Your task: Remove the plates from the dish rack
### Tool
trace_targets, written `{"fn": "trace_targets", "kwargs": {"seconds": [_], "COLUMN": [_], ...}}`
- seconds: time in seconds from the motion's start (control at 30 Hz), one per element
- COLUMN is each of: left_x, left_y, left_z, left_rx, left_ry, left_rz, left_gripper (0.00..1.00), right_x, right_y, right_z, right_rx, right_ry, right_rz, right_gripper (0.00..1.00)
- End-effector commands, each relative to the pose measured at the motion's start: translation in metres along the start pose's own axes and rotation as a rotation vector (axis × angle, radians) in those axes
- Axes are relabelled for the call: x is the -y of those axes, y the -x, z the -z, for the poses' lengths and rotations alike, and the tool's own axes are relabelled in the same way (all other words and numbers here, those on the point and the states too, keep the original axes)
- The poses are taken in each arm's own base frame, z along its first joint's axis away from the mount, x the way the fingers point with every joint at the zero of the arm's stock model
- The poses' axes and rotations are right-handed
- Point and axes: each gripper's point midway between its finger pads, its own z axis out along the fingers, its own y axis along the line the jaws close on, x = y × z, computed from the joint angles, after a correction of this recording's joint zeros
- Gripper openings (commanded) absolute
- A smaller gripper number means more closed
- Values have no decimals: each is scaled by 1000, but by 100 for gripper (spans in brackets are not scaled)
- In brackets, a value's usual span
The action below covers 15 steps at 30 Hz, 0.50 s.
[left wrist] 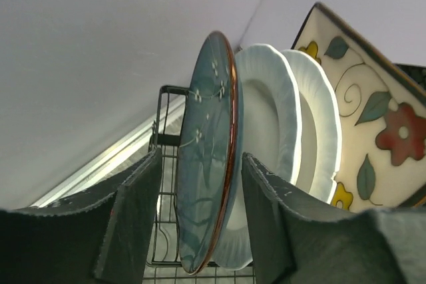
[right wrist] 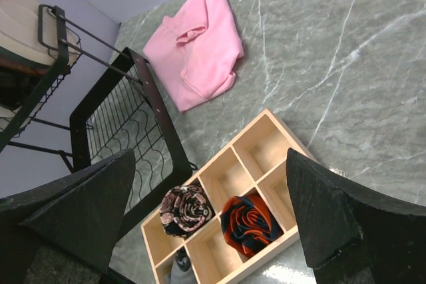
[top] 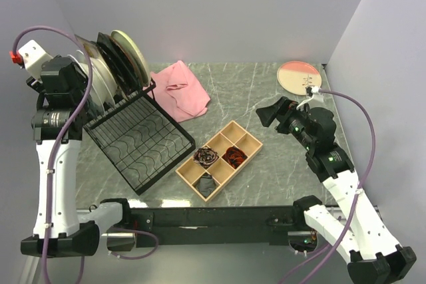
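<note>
Several plates (top: 110,64) stand on edge at the back of the black wire dish rack (top: 143,144). In the left wrist view a teal plate (left wrist: 206,98) is nearest, then two white plates (left wrist: 273,111) and a square cream floral plate (left wrist: 379,118). My left gripper (left wrist: 202,157) is open and straddles the teal plate's rim, with a narrow gap on each side. A pink-cream plate (top: 299,76) lies flat on the table at the back right. My right gripper (top: 269,112) hangs open over the table, holding nothing.
A pink cloth (top: 183,90) lies crumpled to the right of the rack. A wooden compartment tray (top: 245,141) with rolled fabrics sits mid-table, below my right gripper (right wrist: 210,157). The rack's front half (right wrist: 126,131) holds nothing. Walls close in the left, back and right.
</note>
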Motion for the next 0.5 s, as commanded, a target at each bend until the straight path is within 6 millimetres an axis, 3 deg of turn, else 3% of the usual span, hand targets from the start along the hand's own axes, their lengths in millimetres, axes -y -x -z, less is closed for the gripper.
{"fn": "trace_targets", "kwargs": {"seconds": [0.0,0.23,0.47], "left_x": [8,0,11], "left_y": [8,-19,-17], "left_z": [1,-22,-17], "left_rx": [4,-58,-56], "left_ry": [-70,-79,-157], "left_rz": [28,11,39], "left_gripper": [55,52,43], "right_x": [-8,-6,-7], "right_y": [6,7,9], "right_z": [0,1,3], "right_rx": [30,40,52], "right_ry": [38,30,33], "right_rz": [18,25,29], "right_gripper": [100,100,100]}}
